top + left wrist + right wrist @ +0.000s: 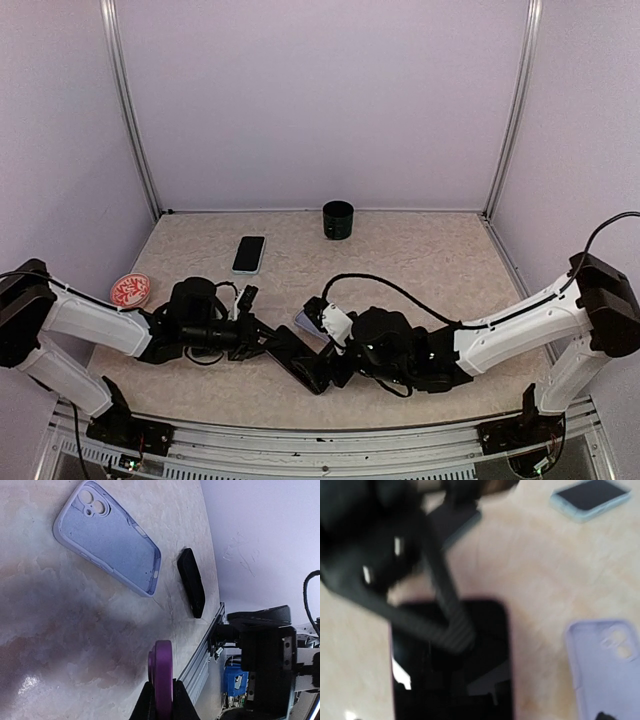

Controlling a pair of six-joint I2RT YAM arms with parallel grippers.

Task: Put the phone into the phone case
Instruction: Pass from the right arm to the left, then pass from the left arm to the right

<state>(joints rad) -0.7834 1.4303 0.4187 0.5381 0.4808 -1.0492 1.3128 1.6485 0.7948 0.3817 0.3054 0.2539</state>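
Observation:
The phone [163,672] has a purple body and a dark screen [480,680]. It sits edge-on between the fingers of my left gripper [162,702], which is shut on it. In the top view the phone [300,362] hangs low over the table between the two arms, with the left gripper [270,343] at its left end. My right gripper [328,368] is at the phone's right end, open and not closed on it. The lavender phone case [107,535] [308,322] lies hollow side up just beyond, partly hidden by the right arm.
A second phone in a pale case [249,254] lies at the back left. A black cup [338,219] stands by the back wall and a red-and-white disc [130,290] sits at the left. A black oblong piece [191,582] lies near the table's front rail.

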